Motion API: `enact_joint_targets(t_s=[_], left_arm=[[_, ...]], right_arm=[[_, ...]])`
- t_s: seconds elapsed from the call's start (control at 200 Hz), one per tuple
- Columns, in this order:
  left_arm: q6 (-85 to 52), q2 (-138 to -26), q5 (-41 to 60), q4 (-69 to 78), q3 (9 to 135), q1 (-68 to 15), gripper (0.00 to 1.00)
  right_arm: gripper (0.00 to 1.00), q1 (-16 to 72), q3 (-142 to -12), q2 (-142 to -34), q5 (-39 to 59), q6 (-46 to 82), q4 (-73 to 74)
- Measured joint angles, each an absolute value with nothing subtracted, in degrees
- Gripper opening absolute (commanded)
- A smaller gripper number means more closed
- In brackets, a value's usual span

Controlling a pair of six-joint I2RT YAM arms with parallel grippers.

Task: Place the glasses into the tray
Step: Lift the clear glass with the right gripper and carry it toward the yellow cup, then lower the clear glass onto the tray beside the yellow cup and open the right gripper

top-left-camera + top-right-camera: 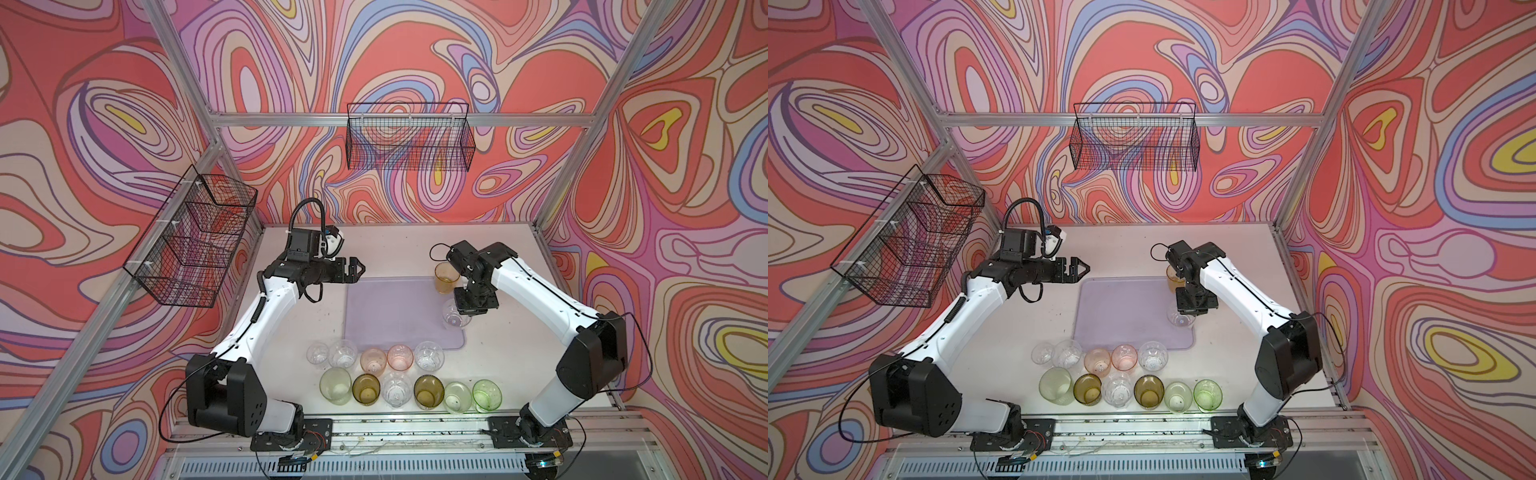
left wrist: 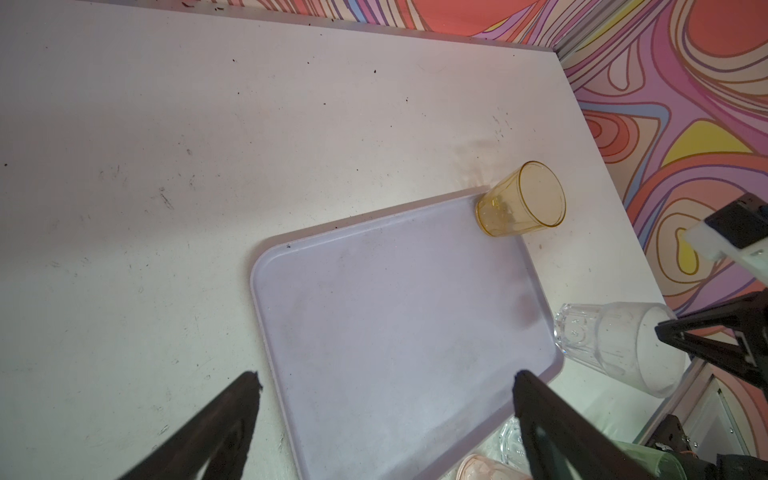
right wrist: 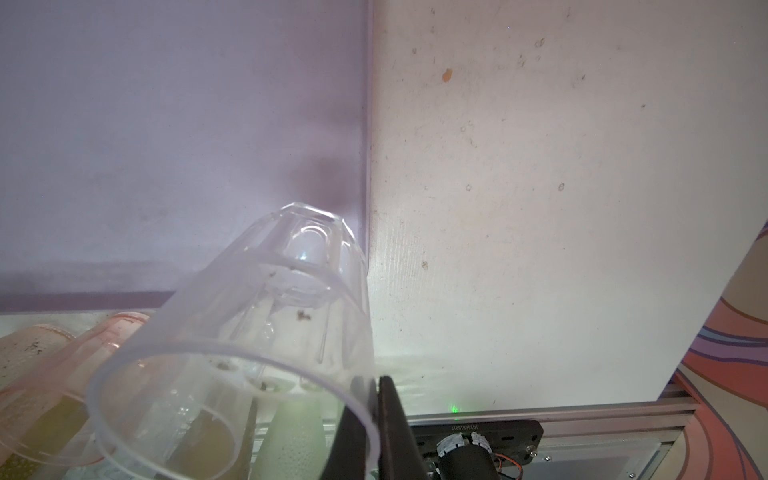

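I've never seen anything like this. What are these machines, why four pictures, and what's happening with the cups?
These are two robot arms mounted at the table's front, each ending in a two-fingered gripper. Two pictures look down from overhead, nearly alike; the other two come from cameras on the arms' wrists. On the table lie a lavender tray and eleven small glasses in two rows. An amber glass stands in the tray's far right corner. The right gripper pinches the rim of a clear glass at the tray's right edge. The left gripper is open and empty.
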State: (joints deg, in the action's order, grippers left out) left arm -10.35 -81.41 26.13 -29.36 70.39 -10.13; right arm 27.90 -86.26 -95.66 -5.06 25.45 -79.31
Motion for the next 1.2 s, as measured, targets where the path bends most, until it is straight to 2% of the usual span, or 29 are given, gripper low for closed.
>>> enact_joint_targets(t_s=[1.202], left_arm=[[-10.37,-80.82,26.13,-29.34,70.39,-10.13,0.98]], right_arm=[[0.00,21.02,-86.87,-105.16,0.32,22.00,-70.08]])
